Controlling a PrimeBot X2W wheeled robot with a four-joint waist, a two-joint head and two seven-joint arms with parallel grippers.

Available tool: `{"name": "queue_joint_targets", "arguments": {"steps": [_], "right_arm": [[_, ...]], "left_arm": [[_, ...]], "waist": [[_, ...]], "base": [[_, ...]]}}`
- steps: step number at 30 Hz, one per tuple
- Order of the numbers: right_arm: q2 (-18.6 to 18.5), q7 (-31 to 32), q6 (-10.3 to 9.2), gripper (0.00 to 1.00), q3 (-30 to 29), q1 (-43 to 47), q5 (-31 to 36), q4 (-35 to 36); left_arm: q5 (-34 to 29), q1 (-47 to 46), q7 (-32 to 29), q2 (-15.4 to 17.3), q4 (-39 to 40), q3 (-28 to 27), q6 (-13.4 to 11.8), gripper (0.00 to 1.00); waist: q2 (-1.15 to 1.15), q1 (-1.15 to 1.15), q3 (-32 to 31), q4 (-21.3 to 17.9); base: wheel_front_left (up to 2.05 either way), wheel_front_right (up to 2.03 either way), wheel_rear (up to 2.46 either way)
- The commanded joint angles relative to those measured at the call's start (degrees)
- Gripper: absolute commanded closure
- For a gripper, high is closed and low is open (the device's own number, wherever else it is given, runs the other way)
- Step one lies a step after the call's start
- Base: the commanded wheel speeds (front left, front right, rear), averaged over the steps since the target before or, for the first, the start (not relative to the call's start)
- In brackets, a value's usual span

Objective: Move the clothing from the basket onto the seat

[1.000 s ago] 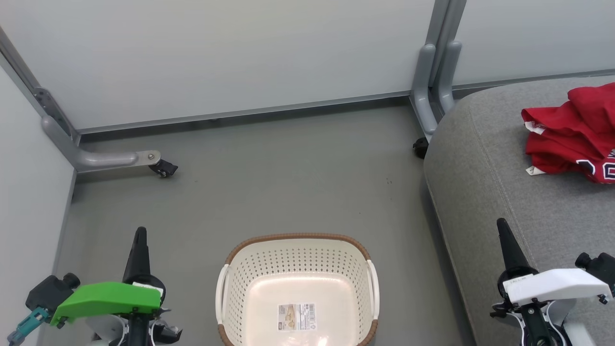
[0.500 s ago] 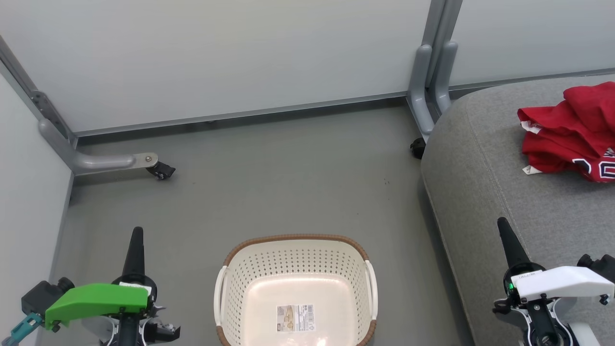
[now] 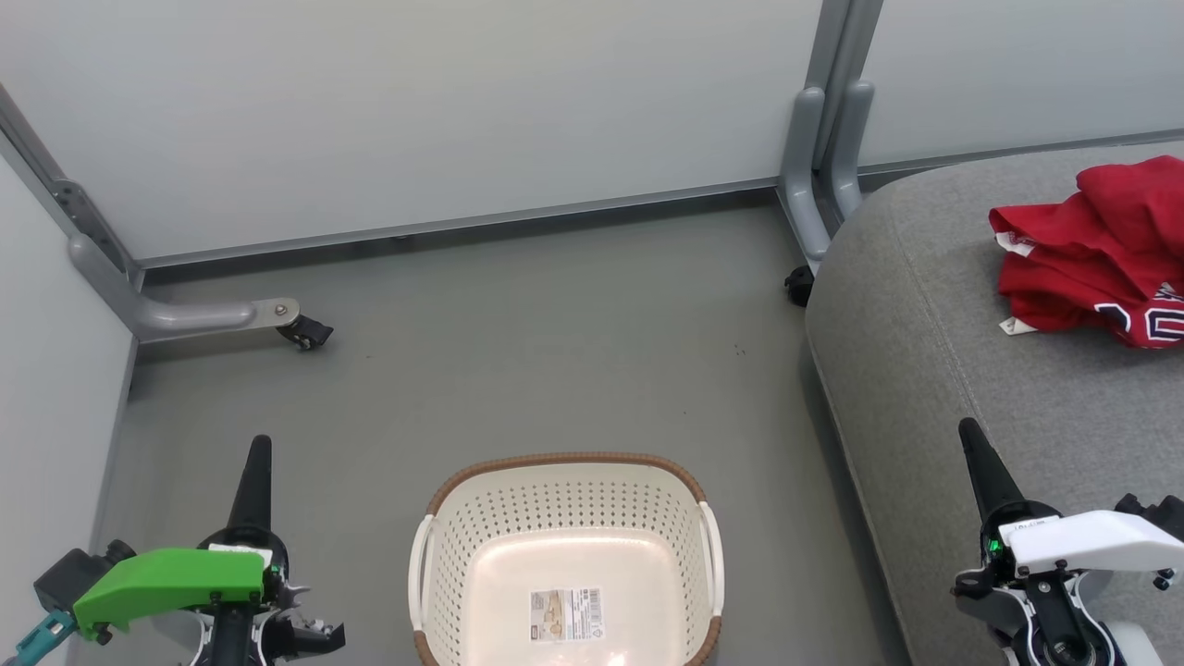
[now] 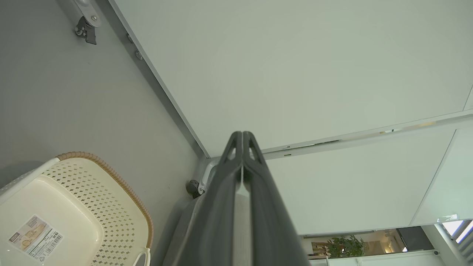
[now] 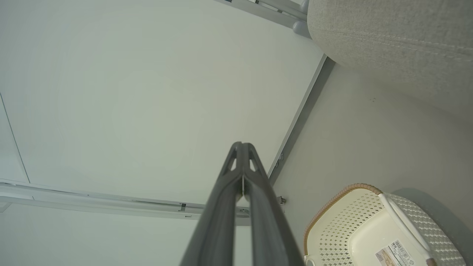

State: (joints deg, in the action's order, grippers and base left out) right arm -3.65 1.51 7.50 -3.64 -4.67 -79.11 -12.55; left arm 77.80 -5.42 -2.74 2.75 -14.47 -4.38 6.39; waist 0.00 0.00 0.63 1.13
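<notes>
Grey seat: clothing well beyond right gripper | basket left of it

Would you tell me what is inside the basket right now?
Inside the basket, a printed label lies on its floor, with no garments; the clothing is on the seat. The basket's near end is out of frame.

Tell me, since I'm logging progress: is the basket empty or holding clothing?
Empty. The basket shows a bare floor apart from its label; the red clothing lies on the seat.
</notes>
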Motion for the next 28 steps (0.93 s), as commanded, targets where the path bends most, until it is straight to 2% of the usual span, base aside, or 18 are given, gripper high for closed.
{"name": "queue_joint_targets", "arguments": {"steps": [1, 28], "right_arm": [[-0.41, 0.42, -0.01, 1.00, -0.32, -1.02, -1.37, -0.02], [-0.24, 3.63, -0.02, 1.00, -1.60, -1.62, -12.62, -1.31]], "left_arm": [[1.26, -1.15, -0.33, 0.20, 0.48, -0.42, 0.29, 1.00], [12.90, -1.20, -3.46, 0.22, 0.49, -2.08, 1.19, 1.00]], "waist": [[0.00, 0.00, -0.02, -0.05], [0.00, 0.00, -0.38, -0.95]], "base": [[0.00, 0.00, 0.00], [0.00, 0.00, 0.00]]}}
